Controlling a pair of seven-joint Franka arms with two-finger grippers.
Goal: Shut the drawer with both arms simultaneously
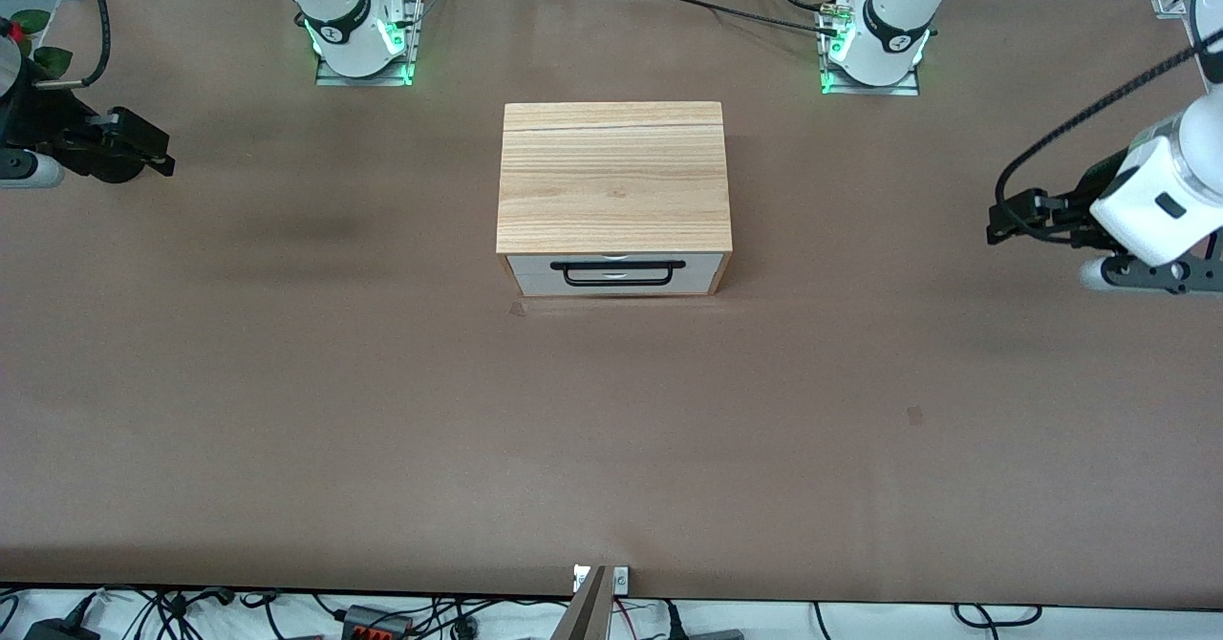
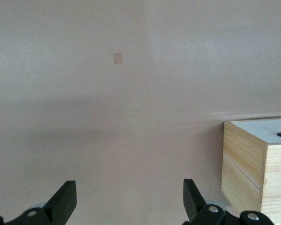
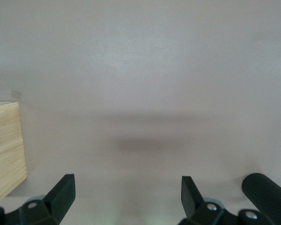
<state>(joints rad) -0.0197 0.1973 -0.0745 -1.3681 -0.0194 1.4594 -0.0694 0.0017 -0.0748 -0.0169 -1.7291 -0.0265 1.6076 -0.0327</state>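
The light-wood cabinet point(image 1: 611, 177) stands mid-table. The drawer's white front panel point(image 1: 535, 275) with its black bar handle point(image 1: 623, 273) faces the front camera and looks flush with the cabinet's frame. My left gripper point(image 1: 1000, 223) is open and empty, up over bare table toward the left arm's end, well apart from the cabinet. In the left wrist view point(image 2: 129, 194) the cabinet's corner point(image 2: 248, 168) shows to one side. My right gripper point(image 1: 158, 155) is open and empty over bare table toward the right arm's end. In the right wrist view point(image 3: 127, 187) a cabinet side point(image 3: 4, 150) shows.
The brown table point(image 1: 382, 411) stretches wide around the cabinet. A small metal bracket point(image 1: 600, 579) sits at its edge nearest the front camera, with cables below. A black cylinder point(image 3: 267, 193) shows beside the right gripper. A green plant point(image 1: 33, 33) stands at the right arm's end.
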